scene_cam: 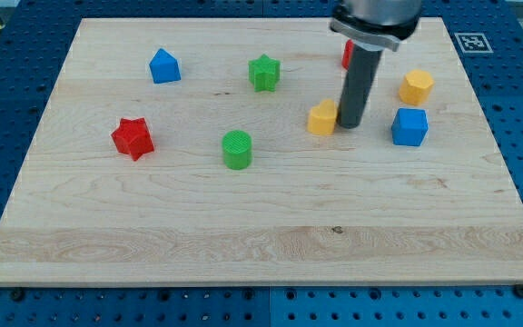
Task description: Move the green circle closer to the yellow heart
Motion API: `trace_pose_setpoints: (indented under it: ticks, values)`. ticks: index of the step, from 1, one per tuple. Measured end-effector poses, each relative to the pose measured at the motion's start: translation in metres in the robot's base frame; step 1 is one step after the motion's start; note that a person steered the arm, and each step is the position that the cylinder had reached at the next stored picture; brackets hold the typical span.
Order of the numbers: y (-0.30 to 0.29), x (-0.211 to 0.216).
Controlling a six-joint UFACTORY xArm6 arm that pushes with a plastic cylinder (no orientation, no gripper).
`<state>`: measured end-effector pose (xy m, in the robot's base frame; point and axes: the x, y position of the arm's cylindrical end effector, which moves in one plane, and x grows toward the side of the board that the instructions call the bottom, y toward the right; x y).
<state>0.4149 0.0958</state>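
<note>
The green circle (pixel 237 149) is a short cylinder left of the board's middle. A yellow block (pixel 322 118) that looks heart-shaped lies to its right, a little higher in the view. My tip (pixel 350 124) rests on the board just right of this yellow block, touching or nearly touching it. The dark rod rises from the tip to the arm at the view's top. The tip is well to the right of the green circle, with the yellow block between them.
A second yellow block (pixel 417 86), a blue cube (pixel 409 127) and a red block (pixel 346 54) half hidden behind the rod lie at the right. A green star (pixel 264 73), a blue block (pixel 163 66) and a red star (pixel 133 138) lie further left.
</note>
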Motion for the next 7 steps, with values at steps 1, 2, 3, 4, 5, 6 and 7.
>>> trace_pose_setpoints:
  ticks: [1, 2, 3, 4, 5, 6, 7]
  values:
    - [-0.021, 0.000]
    - [-0.024, 0.000]
    - [0.000, 0.005]
    - [0.012, 0.047]
    - [0.005, 0.101]
    - [-0.053, 0.151]
    - [-0.113, 0.174]
